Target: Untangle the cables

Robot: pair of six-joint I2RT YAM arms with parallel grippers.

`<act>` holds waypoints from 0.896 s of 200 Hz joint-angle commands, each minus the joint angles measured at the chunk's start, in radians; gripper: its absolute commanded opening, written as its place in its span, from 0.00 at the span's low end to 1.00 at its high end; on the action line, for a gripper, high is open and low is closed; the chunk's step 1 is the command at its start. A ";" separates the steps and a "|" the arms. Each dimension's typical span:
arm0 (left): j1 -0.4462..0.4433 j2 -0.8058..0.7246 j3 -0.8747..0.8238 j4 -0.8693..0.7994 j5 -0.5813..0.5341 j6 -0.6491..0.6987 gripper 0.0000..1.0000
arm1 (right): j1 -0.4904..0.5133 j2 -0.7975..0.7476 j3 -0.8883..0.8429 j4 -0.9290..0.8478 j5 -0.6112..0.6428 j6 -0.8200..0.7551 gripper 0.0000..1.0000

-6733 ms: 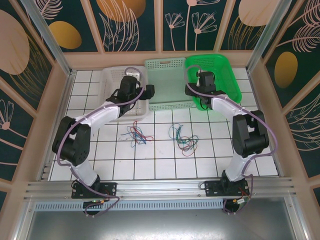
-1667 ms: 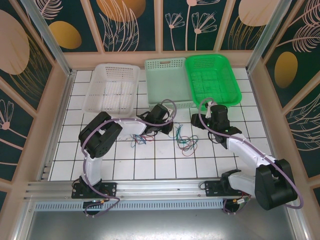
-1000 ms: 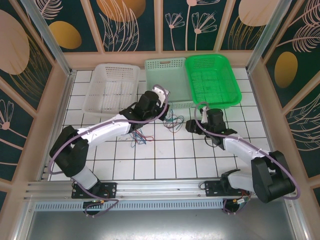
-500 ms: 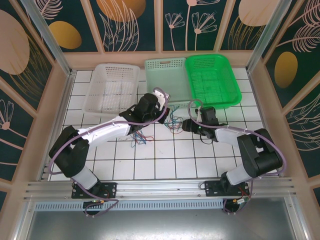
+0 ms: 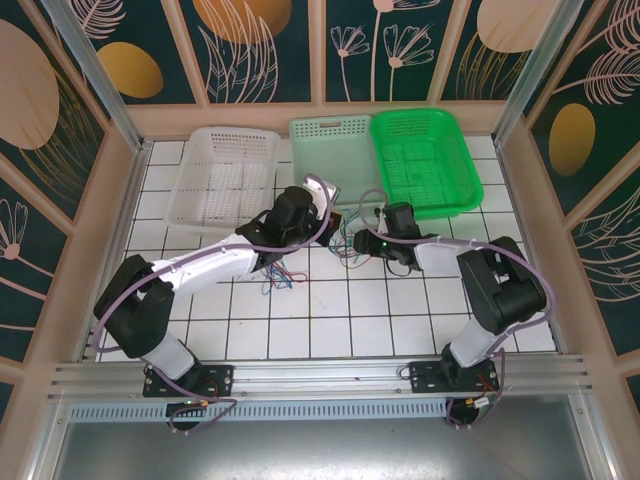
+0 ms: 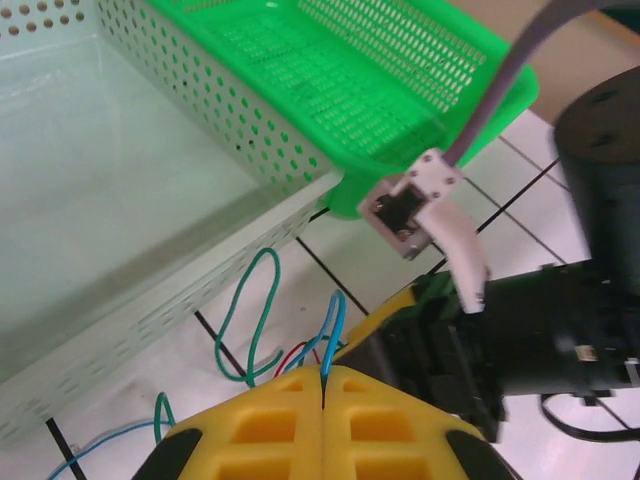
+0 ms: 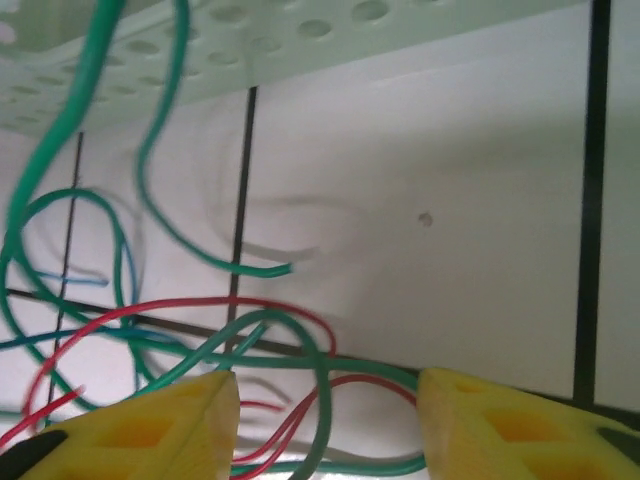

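My left gripper (image 5: 327, 228) is shut on a blue cable (image 6: 337, 322), pinched at the seam of its yellow jaws (image 6: 323, 373). From it hangs a tangle of green, red and blue cables (image 5: 346, 243) just in front of the pale green basket (image 5: 330, 165). My right gripper (image 5: 361, 243) has come against this tangle from the right. It stands open (image 7: 325, 412), with crossing green (image 7: 318, 350) and red (image 7: 300, 315) cables lying between its fingers on the white tiles. A second small tangle (image 5: 279, 272) lies on the tiles under the left arm.
Three baskets line the back: white (image 5: 222, 175), pale green, and bright green (image 5: 425, 160). The pale green basket's perforated wall (image 6: 150, 300) is right beside the held cables. The right arm's black wrist (image 6: 540, 330) sits close to my left jaws. Open tiles stretch along the front.
The right gripper has come down to the tangle, and its jaws have narrowed around the strands. The left gripper has closed, holding the cables.
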 commanded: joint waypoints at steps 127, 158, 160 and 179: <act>-0.002 -0.138 -0.008 -0.037 -0.232 0.071 0.09 | -0.101 -0.386 -0.152 -0.249 0.180 -0.027 0.00; -0.002 -0.123 -0.007 -0.045 -0.248 0.067 0.09 | -0.137 -0.460 -0.192 -0.252 0.157 -0.018 0.00; -0.002 -0.123 -0.007 -0.046 -0.251 0.067 0.09 | -0.137 -0.464 -0.194 -0.254 0.159 -0.018 0.00; -0.002 -0.126 -0.004 -0.066 -0.295 0.064 0.10 | -0.140 -0.475 -0.192 -0.291 0.192 -0.028 0.00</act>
